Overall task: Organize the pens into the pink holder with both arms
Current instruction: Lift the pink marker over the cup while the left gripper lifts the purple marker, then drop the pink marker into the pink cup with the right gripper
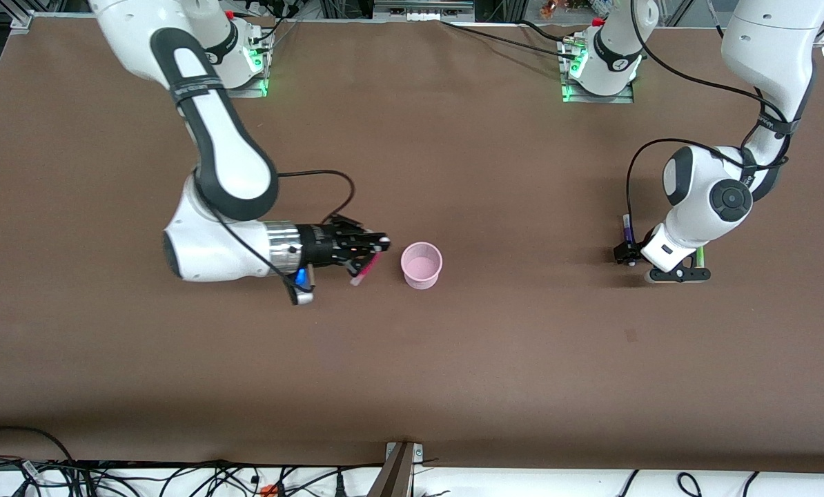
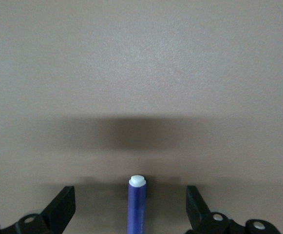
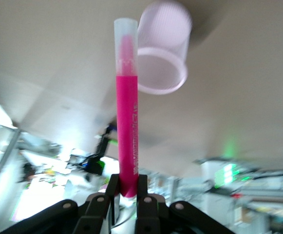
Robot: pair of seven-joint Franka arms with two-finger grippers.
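Beside the pink holder [image 1: 422, 264], the right gripper [image 1: 369, 257] clamps the magenta pen [image 3: 128, 105], needing tipping in; the left gripper [image 2: 130, 209] straddles the purple pen [image 2: 137, 207], fingers spread.

The right arm stretches nearly level, its pincer [image 1: 374, 250] clamped on the magenta pink pen [image 3: 128, 112] high above the counter [image 1: 453, 359], while the left arm folds down, its pincer [image 2: 130, 207] spread wide, low over the counter.

Even overhead light; soft shadows; right wrist view motion-blurred.
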